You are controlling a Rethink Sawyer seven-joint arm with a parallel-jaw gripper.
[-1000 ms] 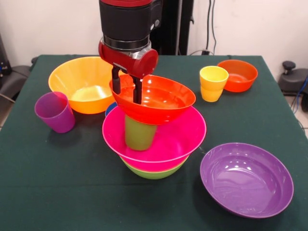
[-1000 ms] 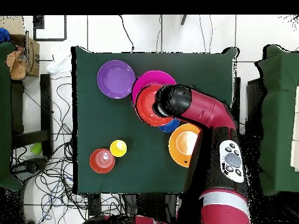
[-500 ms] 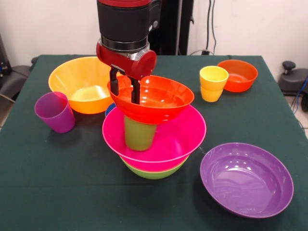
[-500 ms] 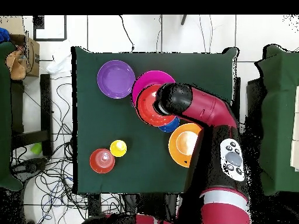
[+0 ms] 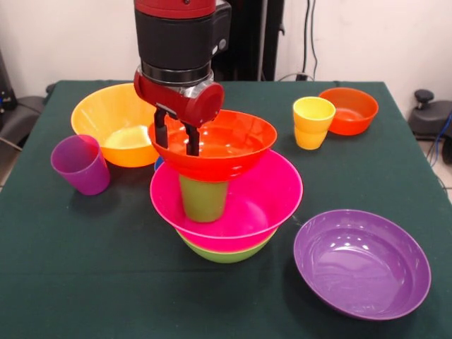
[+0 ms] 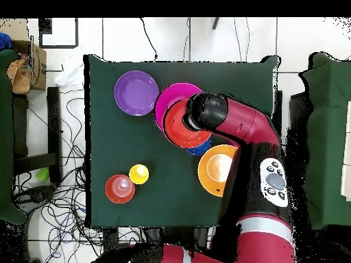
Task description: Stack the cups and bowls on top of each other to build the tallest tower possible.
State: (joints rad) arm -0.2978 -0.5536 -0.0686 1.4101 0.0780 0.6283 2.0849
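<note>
Red-orange bowl being nudged on the tower

The hand [image 5: 173,131] nudges the red-orange bowl, both fingers open inside it, shifting it on the green cup [image 5: 203,198] in the pink bowl [image 5: 261,201].

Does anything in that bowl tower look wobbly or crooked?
Yes. The red-orange bowl balances on the narrow green cup standing in the pink bowl. It sits off-centre, leaning toward the pincer, which nudges it from inside.
</note>
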